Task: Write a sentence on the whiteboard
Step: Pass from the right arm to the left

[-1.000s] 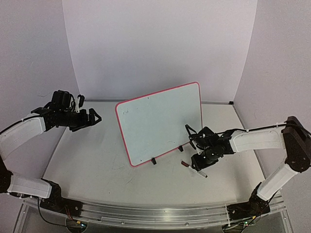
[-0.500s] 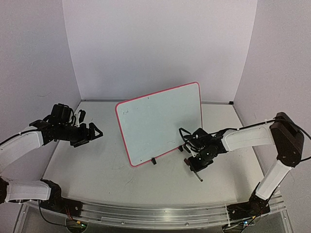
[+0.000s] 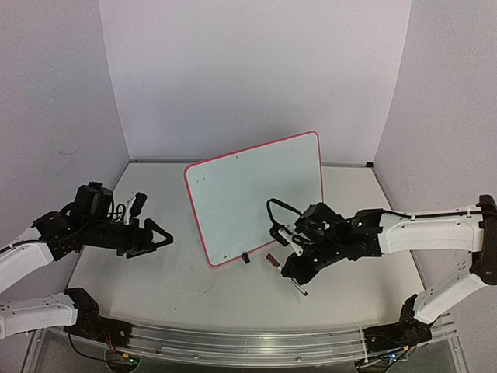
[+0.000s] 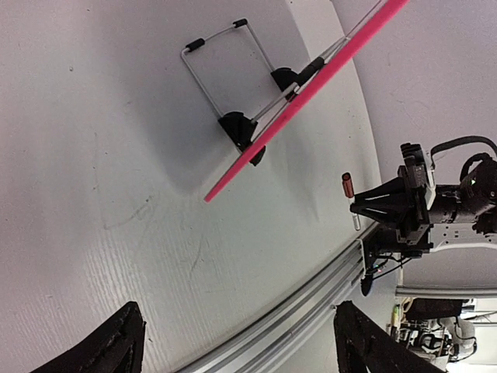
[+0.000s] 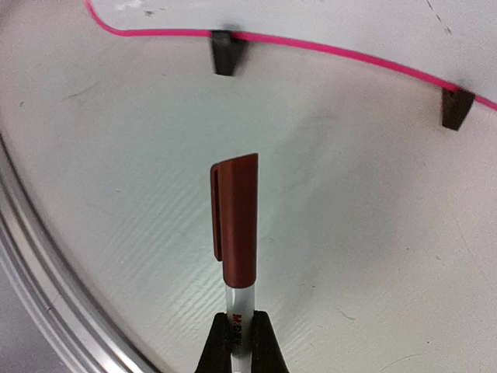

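Observation:
The whiteboard point(image 3: 256, 194), white with a thin red frame, leans on its wire stand point(image 4: 225, 62) mid-table. Its face shows only faint smudges; no sentence is written on it yet. My right gripper point(image 3: 290, 272) hovers just in front of the board's lower right edge, shut on the white barrel of a marker pen point(image 5: 237, 225). The pen's red-brown cap is on and points toward the board's bottom frame point(image 5: 334, 48). My left gripper point(image 3: 159, 239) is open and holds nothing. It sits low over the table, left of the board, with its black fingers point(image 4: 116, 342) spread wide.
Two black feet point(image 5: 225, 50) stick out under the board's lower edge. An aluminium rail point(image 3: 233, 338) runs along the near table edge. White backdrop walls close in the back and both sides. From the left wrist I see the board edge-on point(image 4: 311, 78), with the marker point(image 4: 348, 186) beyond it.
My right gripper shut on the marker, lifted it off the table and carried it left. My left arm dropped lower and moved toward the board, its jaws narrowing a little.

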You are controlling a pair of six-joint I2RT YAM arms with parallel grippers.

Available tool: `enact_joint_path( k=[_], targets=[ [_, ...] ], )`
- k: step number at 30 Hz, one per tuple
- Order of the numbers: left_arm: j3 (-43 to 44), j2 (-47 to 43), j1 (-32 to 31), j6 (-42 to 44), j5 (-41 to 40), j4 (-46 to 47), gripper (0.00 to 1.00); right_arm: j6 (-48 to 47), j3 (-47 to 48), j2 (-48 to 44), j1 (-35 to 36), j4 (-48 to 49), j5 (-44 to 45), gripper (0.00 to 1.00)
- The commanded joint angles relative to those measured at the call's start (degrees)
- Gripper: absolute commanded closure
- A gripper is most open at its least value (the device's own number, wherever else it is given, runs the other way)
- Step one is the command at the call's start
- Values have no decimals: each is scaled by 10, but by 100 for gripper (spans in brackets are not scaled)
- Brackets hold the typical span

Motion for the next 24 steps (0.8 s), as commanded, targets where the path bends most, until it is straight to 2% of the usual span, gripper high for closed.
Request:
enact_joint_path(
  k=[1,10,15,20,24],
  targets=[
    [-4,-11,-46,-53,19,39,19,2,69,-15,48,3,3,100],
    [37,69,-217,-79,-58,137,21,-33,188,52,107,3,-15,100],
    [47,107,-239,-90,-52,194,16,-48,216,81,123,4,-37,100],
    [35,126,-243,-110,-27,255,16,-53,224,88,132,4,-50,100],
    [43,135,-244,-110,-23,254,21,-55,225,88,135,4,-51,100]
  ],
)
